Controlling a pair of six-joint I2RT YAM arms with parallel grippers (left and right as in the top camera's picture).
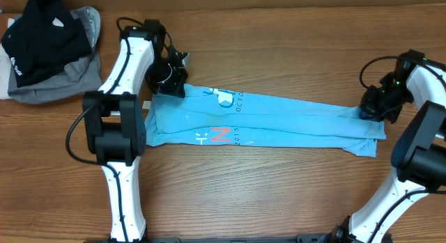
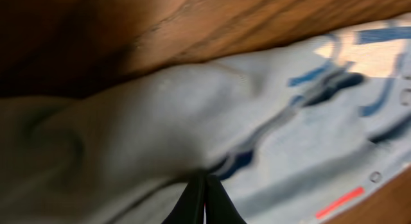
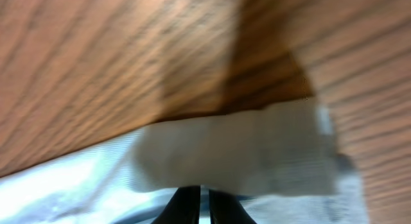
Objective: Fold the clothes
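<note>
The clothes (image 1: pixel 279 121), a sky-blue T-shirt with white lettering and a red mark, lie as a long narrow strip across the table's middle. My left gripper (image 1: pixel 169 83) sits at the strip's far left corner. In the left wrist view its black tips (image 2: pixel 205 185) are pressed together, pinching a fold of the fabric (image 2: pixel 192 115). My right gripper (image 1: pixel 371 109) is at the strip's right end. In the right wrist view it (image 3: pixel 204 197) stands nearly closed, with a raised flap of the shirt (image 3: pixel 237 153) caught at the tips.
A black garment (image 1: pixel 42 34) lies on a grey garment (image 1: pixel 52 86) at the far left corner. Bare wooden table (image 1: pixel 279 48) surrounds the shirt. The left arm's forearm stands just left of the strip.
</note>
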